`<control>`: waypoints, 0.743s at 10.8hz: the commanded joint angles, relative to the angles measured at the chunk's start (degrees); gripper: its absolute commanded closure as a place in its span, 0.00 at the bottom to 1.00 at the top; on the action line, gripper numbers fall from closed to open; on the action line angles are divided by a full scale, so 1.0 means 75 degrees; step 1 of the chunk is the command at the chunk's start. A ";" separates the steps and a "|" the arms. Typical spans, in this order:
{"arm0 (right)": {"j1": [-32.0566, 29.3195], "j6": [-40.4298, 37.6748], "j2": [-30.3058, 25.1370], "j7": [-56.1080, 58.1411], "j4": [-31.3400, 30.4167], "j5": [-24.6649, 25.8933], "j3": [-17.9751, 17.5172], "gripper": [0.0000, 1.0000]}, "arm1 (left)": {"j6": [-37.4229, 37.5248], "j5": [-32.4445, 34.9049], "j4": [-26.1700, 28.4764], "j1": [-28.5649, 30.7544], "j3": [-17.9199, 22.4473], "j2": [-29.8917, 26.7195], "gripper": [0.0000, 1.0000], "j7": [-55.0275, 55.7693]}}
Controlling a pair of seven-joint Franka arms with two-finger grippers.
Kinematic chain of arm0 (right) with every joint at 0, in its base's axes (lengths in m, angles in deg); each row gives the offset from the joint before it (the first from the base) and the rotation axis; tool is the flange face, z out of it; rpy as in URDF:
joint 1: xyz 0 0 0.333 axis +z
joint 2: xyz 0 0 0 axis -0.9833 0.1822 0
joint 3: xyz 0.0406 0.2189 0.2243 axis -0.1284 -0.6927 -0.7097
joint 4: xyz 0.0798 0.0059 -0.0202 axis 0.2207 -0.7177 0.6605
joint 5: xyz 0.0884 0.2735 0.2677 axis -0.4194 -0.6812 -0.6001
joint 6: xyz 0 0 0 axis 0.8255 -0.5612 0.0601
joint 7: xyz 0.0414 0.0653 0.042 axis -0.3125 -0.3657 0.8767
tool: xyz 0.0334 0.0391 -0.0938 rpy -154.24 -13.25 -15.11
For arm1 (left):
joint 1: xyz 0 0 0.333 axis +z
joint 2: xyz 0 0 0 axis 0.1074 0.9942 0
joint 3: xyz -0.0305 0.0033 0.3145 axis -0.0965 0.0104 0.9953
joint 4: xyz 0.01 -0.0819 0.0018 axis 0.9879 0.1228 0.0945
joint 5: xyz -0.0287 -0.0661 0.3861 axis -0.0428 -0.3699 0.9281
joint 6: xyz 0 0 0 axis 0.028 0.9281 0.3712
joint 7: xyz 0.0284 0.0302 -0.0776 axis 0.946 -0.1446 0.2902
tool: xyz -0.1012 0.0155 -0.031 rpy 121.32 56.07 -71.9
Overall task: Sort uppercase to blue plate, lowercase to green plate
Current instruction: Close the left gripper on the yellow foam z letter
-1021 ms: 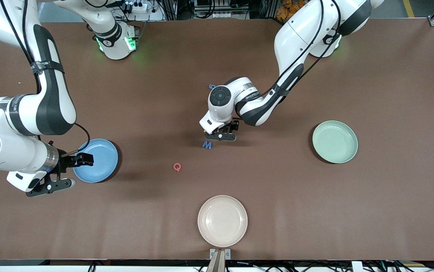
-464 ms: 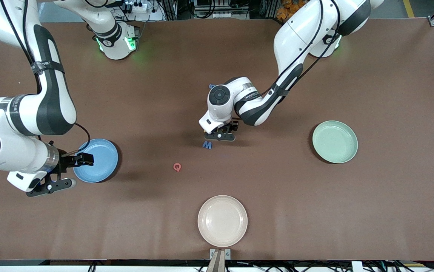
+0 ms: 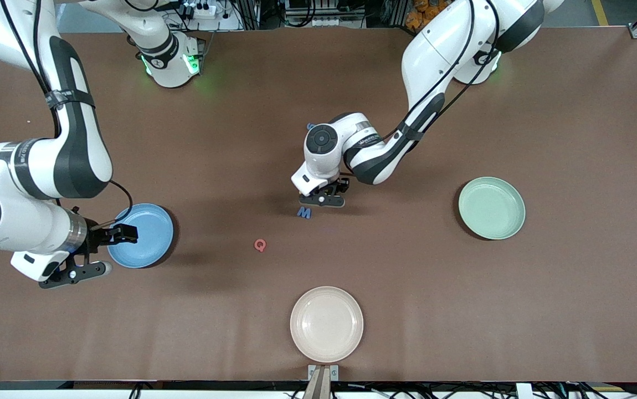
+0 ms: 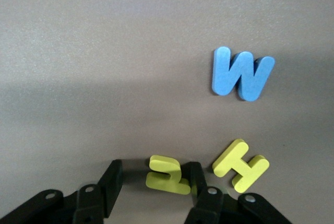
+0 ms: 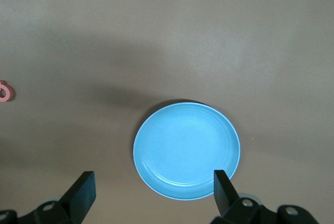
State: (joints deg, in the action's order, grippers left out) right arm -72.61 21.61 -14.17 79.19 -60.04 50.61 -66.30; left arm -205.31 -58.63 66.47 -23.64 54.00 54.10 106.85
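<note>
My left gripper is low over the middle of the table, open, its jaws on either side of the yellow lowercase h. One finger touches the h and the other stands apart from it. Beside it lie the yellow uppercase H and the blue W, the blue W also showing in the front view. The pink Q lies nearer the camera. My right gripper waits open beside the empty blue plate. The green plate is empty.
An empty cream plate sits near the table's front edge. A small blue letter peeks out from under the left arm's wrist. In the right wrist view the blue plate lies just ahead of the right gripper.
The left gripper's fingers have drawn closer together around the yellow h and the hand has stayed in place. The right arm has not moved.
</note>
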 commanded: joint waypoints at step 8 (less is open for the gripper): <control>0.0043 -0.0006 -0.0015 -0.0069 -0.0037 -0.0044 -0.0013 0.00 | -0.0064 0.0279 -0.0095 -0.0056 0.0064 0.0080 0.77 0.0234</control>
State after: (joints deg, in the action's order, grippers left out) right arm -72.25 21.61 -14.17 79.19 -60.05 50.61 -66.31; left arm -205.34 -58.61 66.06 -23.67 53.99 54.05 106.85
